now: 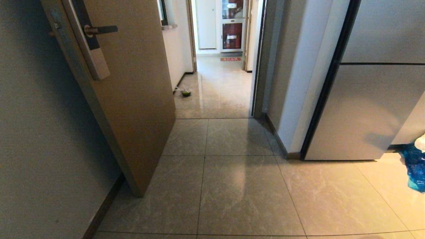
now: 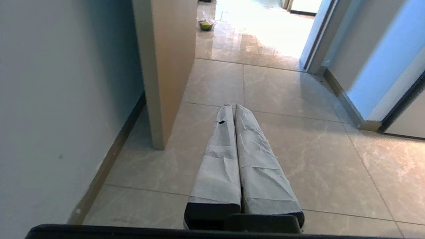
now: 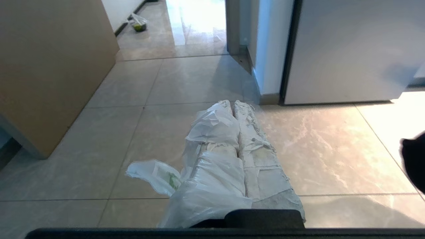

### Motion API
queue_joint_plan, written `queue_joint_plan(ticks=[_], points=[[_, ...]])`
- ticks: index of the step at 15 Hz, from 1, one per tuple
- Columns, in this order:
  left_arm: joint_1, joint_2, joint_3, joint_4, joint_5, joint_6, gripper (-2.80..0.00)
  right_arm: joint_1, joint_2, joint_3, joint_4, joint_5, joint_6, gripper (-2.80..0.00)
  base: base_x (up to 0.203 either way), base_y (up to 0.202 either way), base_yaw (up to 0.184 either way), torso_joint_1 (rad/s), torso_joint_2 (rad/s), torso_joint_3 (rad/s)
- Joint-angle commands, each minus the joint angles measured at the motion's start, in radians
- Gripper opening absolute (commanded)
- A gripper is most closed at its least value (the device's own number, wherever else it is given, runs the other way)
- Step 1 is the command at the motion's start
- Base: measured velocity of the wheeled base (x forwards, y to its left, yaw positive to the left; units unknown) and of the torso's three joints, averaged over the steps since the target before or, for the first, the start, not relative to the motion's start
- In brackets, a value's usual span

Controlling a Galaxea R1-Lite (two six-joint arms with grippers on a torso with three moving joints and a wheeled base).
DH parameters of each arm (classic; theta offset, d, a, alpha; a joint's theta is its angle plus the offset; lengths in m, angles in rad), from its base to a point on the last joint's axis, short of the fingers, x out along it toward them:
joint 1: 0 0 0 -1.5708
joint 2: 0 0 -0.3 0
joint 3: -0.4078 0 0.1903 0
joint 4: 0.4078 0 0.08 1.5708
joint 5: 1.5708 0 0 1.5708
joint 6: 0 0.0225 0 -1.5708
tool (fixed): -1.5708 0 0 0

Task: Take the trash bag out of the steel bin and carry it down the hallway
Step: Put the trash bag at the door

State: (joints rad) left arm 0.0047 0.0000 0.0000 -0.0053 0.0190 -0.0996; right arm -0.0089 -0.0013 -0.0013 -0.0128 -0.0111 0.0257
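Clamping the thin translucent white plastic trash bag (image 3: 212, 172) with green print, right gripper (image 3: 234, 103) pressed tight, bag draped over its fingers. Left gripper (image 2: 233, 106) closed, holding nothing. Glossy beige tiled hallway (image 1: 219, 86) at twelve o'clock, brown door (image 1: 132, 99) at ten.

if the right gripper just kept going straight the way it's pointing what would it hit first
Probably the grey corner wall by the doorway; depth is unclear. The right gripper, shut on the trash bag, points across bare floor tiles toward it.
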Motion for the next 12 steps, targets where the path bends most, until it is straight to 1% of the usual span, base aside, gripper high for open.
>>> queue_joint_plan(ticks=[1, 6, 7, 12], points=[[0.0, 0.0, 0.0, -0.001, 0.001, 0.0, -2.8, 0.0, -0.002, 0.0, -0.001, 0.0, 0.0, -2.8, 0.0, -0.062, -0.011, 0.002, 0.01, 0.006], [0.0, 0.0, 0.0, -0.001, 0.001, -0.002, -2.8, 0.0, -0.002, 0.0, -0.001, 0.0, 0.0, -2.8, 0.0, 0.0, 0.0, 0.0, 0.0, 0.0], [0.001, 0.0, 0.002, -0.001, 0.001, -0.001, -2.8, 0.0, -0.001, 0.0, -0.001, 0.0, 0.0, -2.8, 0.065, 0.0, 0.002, 0.001, 0.0, 0.006], [0.0, 0.0, 0.0, -0.001, 0.001, -0.002, -2.8, 0.0, -0.002, 0.001, -0.001, 0.0, 0.0, -2.8, 0.188, 0.0, 0.0, 0.002, 0.01, 0.0]])
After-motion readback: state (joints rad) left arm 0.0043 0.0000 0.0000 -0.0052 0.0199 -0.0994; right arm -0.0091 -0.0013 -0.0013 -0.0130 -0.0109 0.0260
